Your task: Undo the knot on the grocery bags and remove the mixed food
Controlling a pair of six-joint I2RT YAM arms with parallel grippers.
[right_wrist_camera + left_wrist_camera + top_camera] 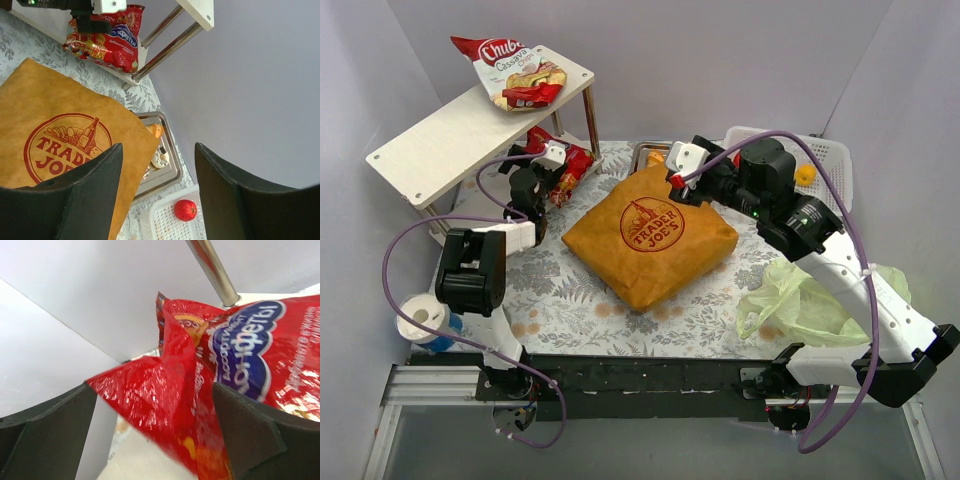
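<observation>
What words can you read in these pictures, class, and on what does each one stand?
"TRADER JOE'S": round red logo on the orange tote.
"Chub", "Cassava": red-white packet on the wooden shelf; smaller print unreadable.
"конфеты": blue oval on the red packet; other print too blurred.

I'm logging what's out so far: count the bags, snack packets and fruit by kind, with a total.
Grocery bags: 2, the mustard tote and the pale green plastic bag
Snack packets: 2, the red-white packet on the shelf and the red packet by its leg
Fruit: 2, the orange and the red apple, both in the white basket
Total: 6
</observation>
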